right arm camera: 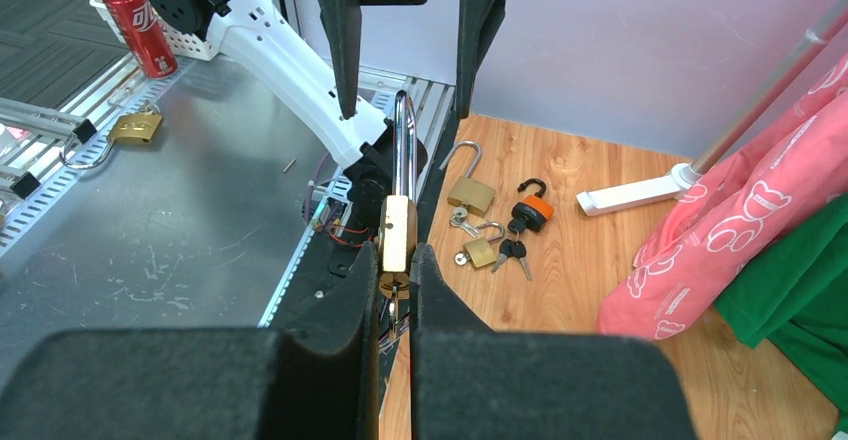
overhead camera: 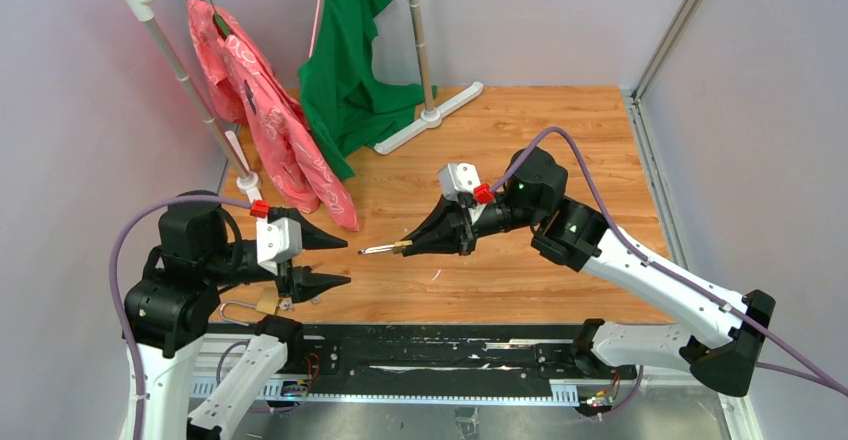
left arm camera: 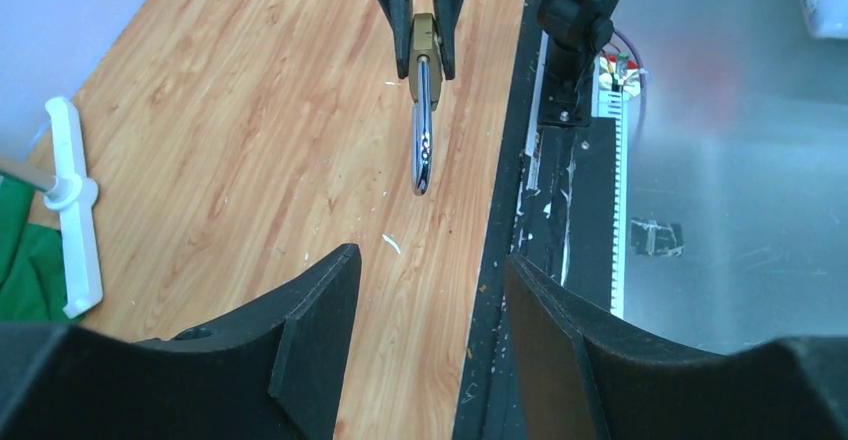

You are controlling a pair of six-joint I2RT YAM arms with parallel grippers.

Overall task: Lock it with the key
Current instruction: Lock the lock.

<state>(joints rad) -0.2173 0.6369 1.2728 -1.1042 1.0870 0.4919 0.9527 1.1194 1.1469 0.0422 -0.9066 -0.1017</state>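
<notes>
Padlock [right arm camera: 397, 232] of brass sits clenched between the fingers of the right pincer [overhead camera: 408, 246], held above the wooden worktop [overhead camera: 560, 140] near its middle, its chrome shackle [overhead camera: 378, 250] pointing toward nine o'clock in the top view, at the left arm. From the left wrist camera the same padlock [left arm camera: 424, 50] hangs at twelve o'clock, brass body gripped between two dark fingers and the shackle [left arm camera: 423, 140] reaching down toward the lens. In the right wrist view the shackle [right arm camera: 402, 145] rises to twelve o'clock from the body.

Left pincer [overhead camera: 338, 262] stands released, its two black fingers spread apart with nothing between them, aimed toward three o'clock and facing the padlock across a clear gap. In its own wrist view the two fingertips [left arm camera: 318, 305] frame bare wood and the black rail of the near edge.

More locks lie on the worktop at the left arm's side: in the right wrist view an open brass padlock [right arm camera: 468, 192], a smaller brass one [right arm camera: 481, 250] just beside it, an orange-and-black lock [right arm camera: 532, 207] and a bunch of black-headed keys [right arm camera: 512, 252], all near one another at about two o'clock from the held lock. Whether a key sits in the held padlock I cannot tell.

At eleven o'clock in the top view a white garment rack [overhead camera: 165, 35] carries a pink shirt [overhead camera: 270, 125] and a green shirt [overhead camera: 345, 70]. A red drinks can [right arm camera: 141, 28] stands off the worktop at ten o'clock in the right wrist view.
</notes>
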